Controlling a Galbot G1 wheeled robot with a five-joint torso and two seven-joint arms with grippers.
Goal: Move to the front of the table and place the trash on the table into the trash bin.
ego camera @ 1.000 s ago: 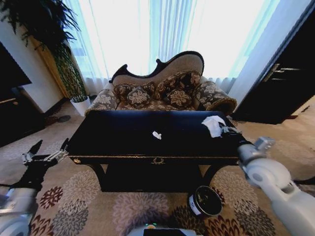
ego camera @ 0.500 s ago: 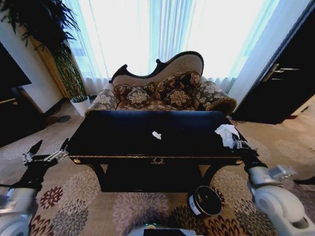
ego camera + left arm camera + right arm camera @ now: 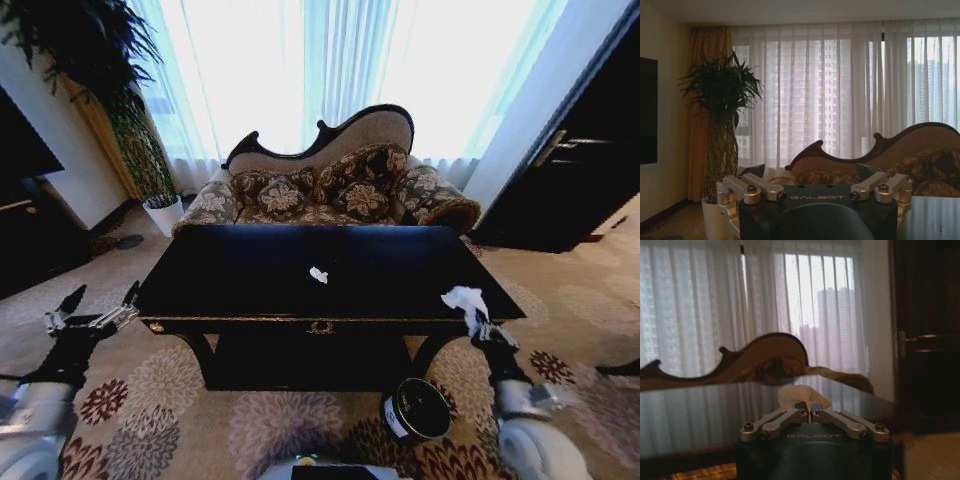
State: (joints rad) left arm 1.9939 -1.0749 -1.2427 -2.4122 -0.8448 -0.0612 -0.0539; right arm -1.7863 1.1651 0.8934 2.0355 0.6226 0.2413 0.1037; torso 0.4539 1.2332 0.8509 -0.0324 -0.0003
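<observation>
Right gripper [image 3: 478, 325] pinching crumpled white paper wad [image 3: 464, 299] at table [image 3: 240, 300] front-right corner; light, soft, any fold grips. Small scrap [image 3: 318, 274] needs fingertip pinch. Left gripper [image 3: 98, 313] spread, idle. Bin [image 3: 416, 409] below.

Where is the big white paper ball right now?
The paper wad is pinched in the right tool, at the table's front right corner, not yet over the trash bin.

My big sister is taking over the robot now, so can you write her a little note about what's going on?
Right tool: shut on the white paper wad, held at the table's front right corner.
Left tool: open, parked off the table's left end.
Small white scrap: lying mid-table.
Trash bin: on the carpet, front right, below the table.
Done: wad picked up.
Left: drop wad in bin, then fetch the scrap.
</observation>
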